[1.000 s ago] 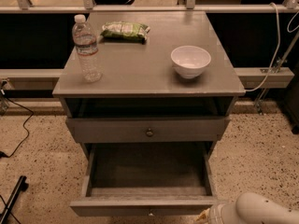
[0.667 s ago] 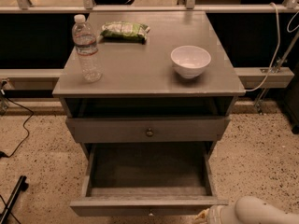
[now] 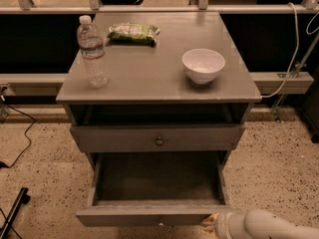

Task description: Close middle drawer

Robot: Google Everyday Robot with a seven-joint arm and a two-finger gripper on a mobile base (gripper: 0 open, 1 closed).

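The middle drawer (image 3: 149, 214) of the grey cabinet is pulled far out. It shows a deep, empty box and a low front panel with a small knob (image 3: 160, 223) at the bottom edge of the view. My gripper (image 3: 211, 220) is at the right end of that front panel, right against it. The white arm (image 3: 269, 226) comes in from the bottom right corner. The drawer above (image 3: 158, 138), with a taller front and a dark round knob, sticks out slightly.
On the cabinet top (image 3: 149, 68) stand a water bottle (image 3: 92, 51), a green snack bag (image 3: 133, 32) and a white bowl (image 3: 203, 64). A cable (image 3: 20, 133) and a black leg (image 3: 14, 213) lie on the speckled floor to the left. A rail runs behind.
The arm has edged slightly left along the drawer front. The drawer looks slightly less far open than before.
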